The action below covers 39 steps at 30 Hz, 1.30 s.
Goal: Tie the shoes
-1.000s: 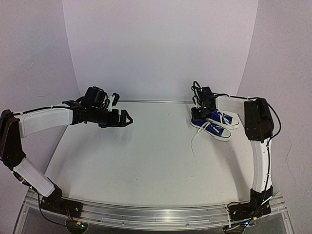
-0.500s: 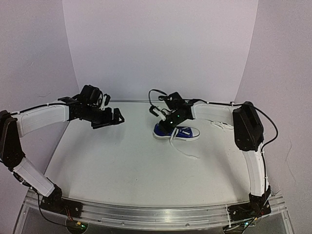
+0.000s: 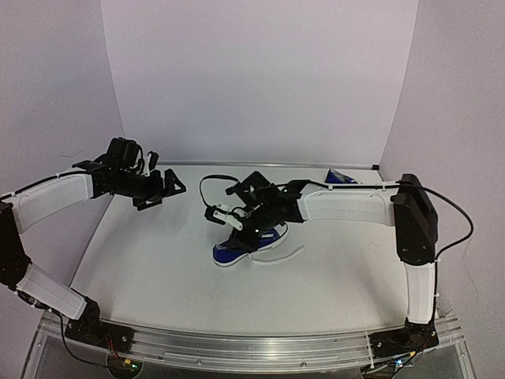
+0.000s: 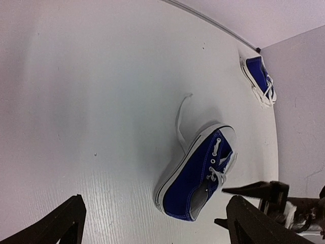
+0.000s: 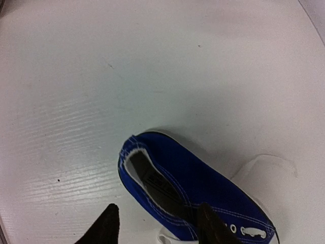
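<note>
One blue shoe (image 3: 246, 246) with a white sole stands upright on its sole in the middle of the table, a loose white lace (image 3: 281, 254) trailing to its right. My right gripper (image 3: 241, 227) hangs just over its heel end. In the right wrist view the jaws stand open (image 5: 158, 229), one black finger (image 5: 213, 226) over the shoe's (image 5: 188, 190) mouth and the other outside its wall. The second shoe (image 3: 338, 175) sits at the back right, partly hidden by my right arm. My left gripper (image 3: 162, 192) is open and empty, up at the left, looking at the shoe (image 4: 198, 173).
White walls close the table (image 3: 158, 268) at the back and on both sides. My right arm (image 3: 347, 205) stretches across the back right. A metal rail (image 3: 252, 343) runs along the near edge.
My right arm swept one shoe from the back right to the middle of the table, then its jaws opened. My left arm drew back to the left, still open.
</note>
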Available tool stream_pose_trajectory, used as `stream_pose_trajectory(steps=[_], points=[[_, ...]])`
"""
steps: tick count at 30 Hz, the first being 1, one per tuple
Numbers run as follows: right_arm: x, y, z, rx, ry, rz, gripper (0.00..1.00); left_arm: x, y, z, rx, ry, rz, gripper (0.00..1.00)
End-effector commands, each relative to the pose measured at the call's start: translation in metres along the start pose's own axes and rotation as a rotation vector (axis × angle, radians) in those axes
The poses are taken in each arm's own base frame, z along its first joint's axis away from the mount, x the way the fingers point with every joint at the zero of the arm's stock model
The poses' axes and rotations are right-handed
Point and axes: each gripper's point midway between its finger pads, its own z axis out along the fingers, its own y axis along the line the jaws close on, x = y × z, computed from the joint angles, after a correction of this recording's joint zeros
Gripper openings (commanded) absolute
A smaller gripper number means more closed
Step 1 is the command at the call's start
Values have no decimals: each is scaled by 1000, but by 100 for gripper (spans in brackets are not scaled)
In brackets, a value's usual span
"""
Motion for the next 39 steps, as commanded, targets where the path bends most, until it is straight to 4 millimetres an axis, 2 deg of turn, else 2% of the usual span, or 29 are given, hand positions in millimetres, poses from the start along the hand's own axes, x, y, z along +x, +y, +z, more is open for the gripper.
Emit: stream_pose_trajectory(steps=[1, 5, 8, 12, 19, 24, 27, 33, 38, 39], points=[[-13, -29, -65, 141, -118, 208, 67, 15, -13, 8, 109, 63, 33, 100], [12, -22, -82, 115, -208, 465, 73, 34, -29, 12, 193, 123, 113, 99], [36, -17, -91, 85, -271, 657, 74, 60, -43, 19, 180, 193, 238, 99], [65, -17, -95, 37, -330, 857, 74, 94, -53, 29, 143, 302, 387, 94], [98, -20, -94, 16, -332, 976, 74, 124, -69, 48, 113, 361, 583, 82], [100, -24, -98, -17, -362, 1000, 74, 145, -69, 72, 61, 409, 711, 75], [100, -26, -104, -36, -386, 1009, 74, 151, -61, 89, 33, 426, 743, 70], [104, -28, -108, -41, -394, 1019, 74, 164, -61, 111, 42, 458, 781, 47], [110, -26, -105, -42, -386, 1025, 74, 161, -73, 111, 63, 427, 796, 10], [111, -26, -104, -42, -384, 1027, 74, 159, -76, 109, 68, 418, 793, 8]])
